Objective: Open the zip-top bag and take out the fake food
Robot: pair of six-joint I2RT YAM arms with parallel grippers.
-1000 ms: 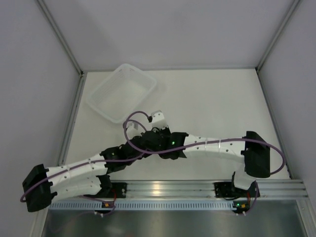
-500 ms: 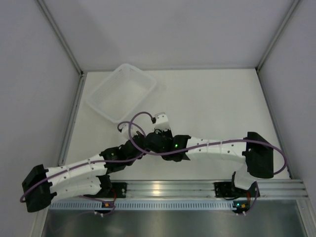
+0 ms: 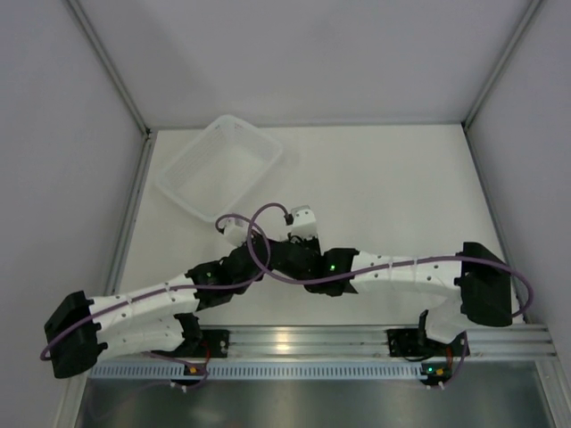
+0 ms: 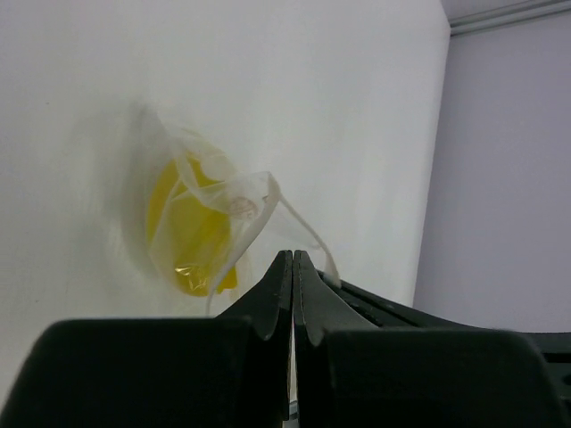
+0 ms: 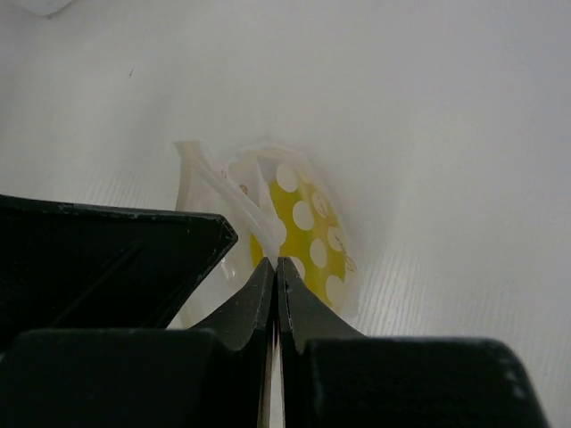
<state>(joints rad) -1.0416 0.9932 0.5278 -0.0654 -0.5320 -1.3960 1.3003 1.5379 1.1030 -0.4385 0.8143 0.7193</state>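
Observation:
The zip-top bag (image 5: 299, 209) is a small clear pouch with white dots, held just above the white table by my right gripper. The fake food (image 5: 312, 241), a bright yellow lump, is inside it and also shows in the left wrist view (image 4: 187, 236). My left gripper (image 4: 293, 259) is shut on nothing, its tips between the bag's lips. My right gripper (image 5: 275, 264) is shut on one thin lip. The bag's mouth is open a little. In the top view both grippers (image 3: 284, 254) meet at mid-table and hide the bag.
A translucent white basket tray (image 3: 183, 183) stands at the back left, close to the left wall rail. White enclosure walls stand on three sides. An aluminium rail (image 3: 357, 339) runs along the near edge by the arm bases.
Both grippers are still together; the left has risen a little, and the right has hardly moved. The right arm's elbow has swung right, and the purple cable loops have risen.

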